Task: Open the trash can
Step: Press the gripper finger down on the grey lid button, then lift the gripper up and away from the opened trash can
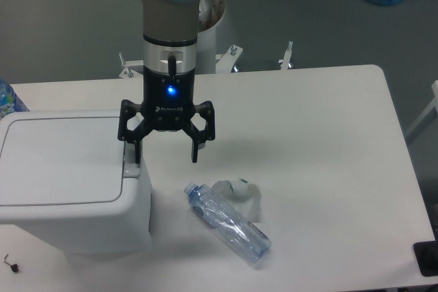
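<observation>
The white trash can stands at the table's left front, its flat lid down. A grey push-button tab sits at the lid's right edge. My gripper hangs open right beside that edge, pointing down. Its left fingertip is just above the tab; whether it touches I cannot tell. The right fingertip hangs over bare table. Nothing is between the fingers.
A clear plastic bottle lies on the table right of the can, beside a crumpled white wrapper. Another bottle's top shows at the far left edge. A dark object sits at the front right corner.
</observation>
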You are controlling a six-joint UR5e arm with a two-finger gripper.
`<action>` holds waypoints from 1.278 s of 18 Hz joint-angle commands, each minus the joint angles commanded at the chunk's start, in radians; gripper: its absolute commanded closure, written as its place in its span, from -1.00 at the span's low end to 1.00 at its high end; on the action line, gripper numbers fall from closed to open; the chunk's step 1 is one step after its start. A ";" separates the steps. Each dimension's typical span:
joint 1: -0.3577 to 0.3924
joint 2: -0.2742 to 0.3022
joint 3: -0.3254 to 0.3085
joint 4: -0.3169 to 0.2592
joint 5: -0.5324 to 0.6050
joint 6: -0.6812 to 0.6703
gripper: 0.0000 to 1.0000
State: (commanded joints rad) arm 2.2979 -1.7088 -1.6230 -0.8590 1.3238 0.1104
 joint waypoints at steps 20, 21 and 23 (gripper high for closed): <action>0.123 0.003 0.184 -0.011 0.158 0.079 -1.00; 0.138 0.008 0.186 -0.015 0.179 0.121 -1.00; 0.153 0.012 0.176 -0.023 0.218 0.191 -1.00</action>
State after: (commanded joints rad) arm 2.4513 -1.6966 -1.4465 -0.8820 1.5414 0.3018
